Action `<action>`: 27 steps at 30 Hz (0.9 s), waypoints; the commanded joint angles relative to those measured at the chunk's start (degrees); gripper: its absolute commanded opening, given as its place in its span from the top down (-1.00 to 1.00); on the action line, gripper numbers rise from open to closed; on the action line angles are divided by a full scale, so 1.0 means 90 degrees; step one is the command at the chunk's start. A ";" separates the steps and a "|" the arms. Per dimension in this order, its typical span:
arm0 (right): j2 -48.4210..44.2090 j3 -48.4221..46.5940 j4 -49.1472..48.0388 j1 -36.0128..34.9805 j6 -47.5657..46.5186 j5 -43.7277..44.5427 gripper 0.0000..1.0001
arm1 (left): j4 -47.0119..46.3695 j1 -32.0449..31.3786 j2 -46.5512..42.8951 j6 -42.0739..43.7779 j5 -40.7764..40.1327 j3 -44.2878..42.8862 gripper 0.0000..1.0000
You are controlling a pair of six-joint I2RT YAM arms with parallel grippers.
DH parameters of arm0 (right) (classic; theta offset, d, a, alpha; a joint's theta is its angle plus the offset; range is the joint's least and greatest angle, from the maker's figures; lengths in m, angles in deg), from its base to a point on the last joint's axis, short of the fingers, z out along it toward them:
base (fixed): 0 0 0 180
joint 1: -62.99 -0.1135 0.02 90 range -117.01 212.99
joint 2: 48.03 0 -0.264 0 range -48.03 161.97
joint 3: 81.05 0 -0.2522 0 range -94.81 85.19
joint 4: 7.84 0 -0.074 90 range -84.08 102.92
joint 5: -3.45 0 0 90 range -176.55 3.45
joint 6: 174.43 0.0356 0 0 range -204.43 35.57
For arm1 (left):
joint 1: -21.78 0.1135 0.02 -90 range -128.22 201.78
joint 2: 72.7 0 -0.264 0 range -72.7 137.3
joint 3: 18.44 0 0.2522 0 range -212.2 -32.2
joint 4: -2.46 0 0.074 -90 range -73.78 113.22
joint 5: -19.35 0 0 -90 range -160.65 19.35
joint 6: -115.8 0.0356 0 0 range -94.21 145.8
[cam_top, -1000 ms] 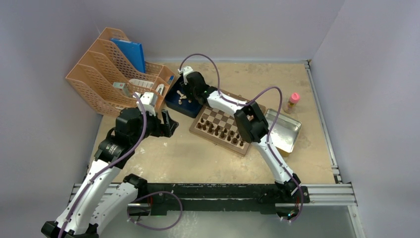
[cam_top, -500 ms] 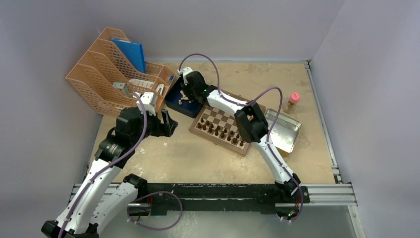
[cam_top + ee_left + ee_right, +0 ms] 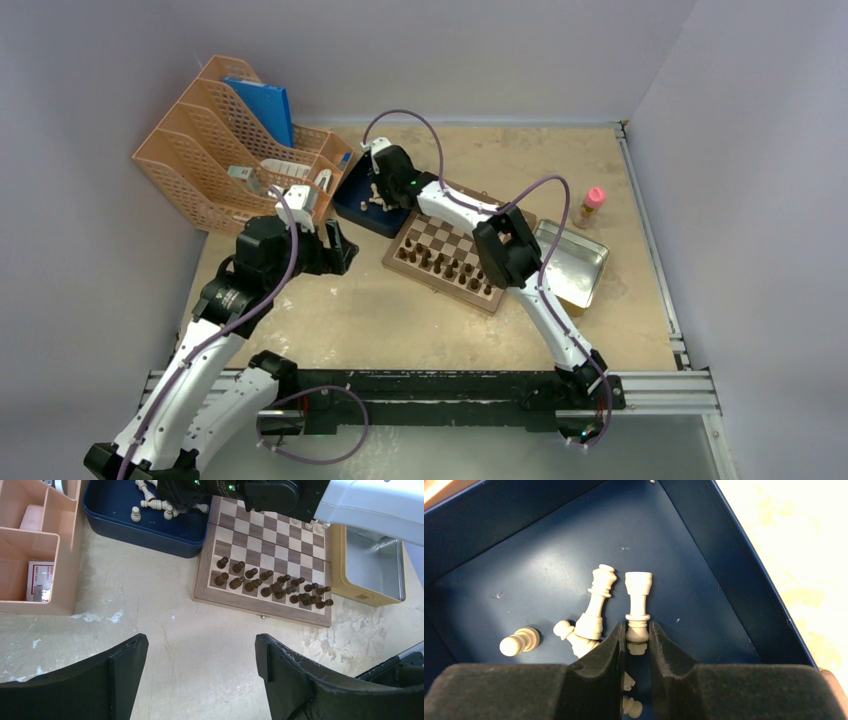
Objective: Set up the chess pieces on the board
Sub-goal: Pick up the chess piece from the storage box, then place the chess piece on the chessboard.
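Right fingers [image 3: 596, 660] pinch a beige chess piece [image 3: 638, 597] inside the blue tray [image 3: 724, 555].

Whole thing sits in a kind of booth, with plain pale lilac-grey walls [image 3: 480, 50] at the back, left and right. The table [image 3: 400, 320] has a beige, mottled top with whitish scuffs and worn patches, easiest to spot in the left wrist view. An aluminium rail [image 3: 660, 385] runs along the near edge, and a thinner side rail [image 3: 650, 230] goes up the right. Light is soft and even, shadows pretty faint. Below the near rail there's a dull grey surface [image 3: 500, 455].
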 commanded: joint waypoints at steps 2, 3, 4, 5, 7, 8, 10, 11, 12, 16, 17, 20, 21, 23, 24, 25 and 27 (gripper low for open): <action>-0.0151 -0.0041 -0.0199 0.0008 0.0045 0.0180 0.63 | -0.0058 -0.0039 0.0109 0.0030 -0.0071 -0.0114 -0.56; -0.0240 -0.0049 -0.0201 0.0004 0.0065 0.0133 0.65 | -0.0054 -0.0039 0.0110 0.0025 -0.0065 -0.0119 -0.55; -0.0354 -0.0038 -0.0221 0.0008 0.0100 0.0089 0.66 | -0.0066 -0.0039 0.0091 0.0014 -0.0067 -0.0120 -0.54; -0.0479 -0.0006 -0.0248 0.0006 0.0160 0.0040 0.68 | -0.0077 -0.0039 0.0066 0.0006 -0.0073 -0.0115 -0.54; -0.0801 0.0190 -0.0402 0.0008 0.0239 -0.0003 0.70 | -0.0092 -0.0039 0.0041 0.0001 -0.0062 -0.0101 -0.53; -0.1003 0.0312 -0.0472 0.0009 0.0271 -0.0018 0.71 | -0.0097 -0.0039 0.0028 0.0003 -0.0063 -0.0100 -0.53; -0.1284 0.0466 -0.0531 0.0009 0.0293 -0.0088 0.71 | -0.0117 -0.0039 0.0032 0.0015 -0.0113 -0.0118 -0.53; -0.1405 0.0533 -0.0533 0.0012 0.0295 -0.0147 0.71 | -0.0139 -0.0039 0.0036 0.0027 -0.0145 -0.0132 -0.53; -0.1535 0.0606 -0.0533 0.0012 0.0299 -0.0239 0.71 | -0.0144 -0.0039 0.0048 0.0042 -0.0228 -0.0163 -0.53; -0.2057 0.1087 -0.0584 0.0016 0.0519 -0.0553 0.72 | -0.0410 -0.0039 -0.0068 0.0468 -0.0171 -0.0224 -0.51; -0.2234 0.1275 -0.0622 0.0008 0.0593 -0.0640 0.72 | -0.0585 -0.0039 -0.0137 0.0676 -0.0034 -0.0162 -0.49; -0.2873 0.1979 -0.0810 0.0014 0.0834 -0.1054 0.72 | -0.1160 -0.0039 -0.0419 0.1447 0.0614 0.0099 -0.48; -0.3105 0.2291 -0.0892 0.0009 0.0921 -0.1167 0.72 | -0.1349 -0.0039 -0.0484 0.1648 0.0792 0.0186 -0.48; -0.3636 0.2950 -0.1103 0.0004 0.1083 -0.1642 0.71 | -0.1680 -0.0039 -0.0511 0.2051 0.1205 0.0312 -0.48; -0.3916 0.3314 -0.1269 0.0006 0.1152 -0.1837 0.70 | -0.1816 -0.0039 -0.0496 0.2302 0.1554 0.0369 -0.47; -0.4183 0.3647 -0.1393 0.0008 0.1172 -0.2016 0.70 | -0.1933 -0.0039 -0.0475 0.2775 0.1988 0.0436 -0.45; -0.4796 0.4378 -0.1686 0.0008 0.1300 -0.2498 0.70 | -0.2005 -0.0039 -0.0437 0.3530 0.2493 0.0485 -0.42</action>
